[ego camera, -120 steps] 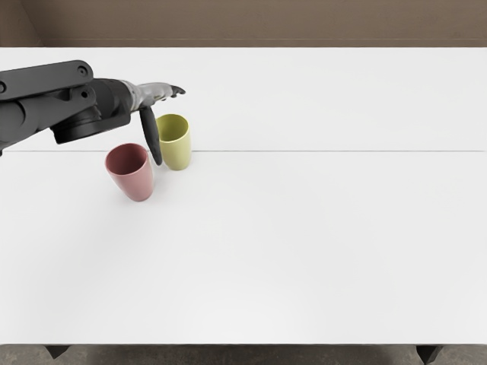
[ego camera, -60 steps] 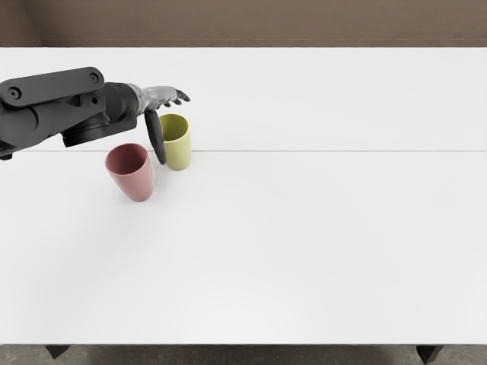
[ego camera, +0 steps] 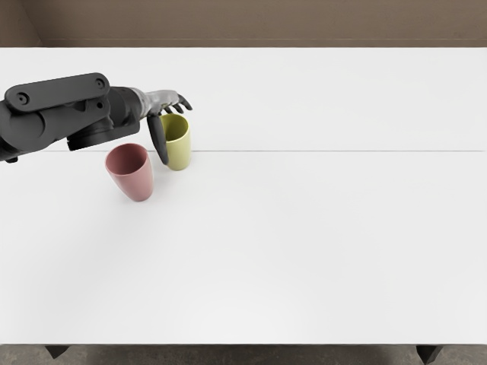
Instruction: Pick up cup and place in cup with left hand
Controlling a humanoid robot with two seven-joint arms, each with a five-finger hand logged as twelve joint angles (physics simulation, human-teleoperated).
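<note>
Left hand (ego camera: 161,102) reaching for the yellow cup (ego camera: 179,146), grasp apparently next.
The fingers (ego camera: 184,102) are wide and hold nothing; the cup stands on the counter (ego camera: 304,243) beside the pink cup (ego camera: 135,179). The next move likely calls for settling around it and closing. Compared with a second ago, the hand is farther right and slightly nearer the yellow rim; both cups are unmoved.

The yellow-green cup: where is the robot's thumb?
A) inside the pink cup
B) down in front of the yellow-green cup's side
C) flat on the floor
B, the left hand's long dark thumb hangs down across the yellow-green cup's side in this view.
</note>
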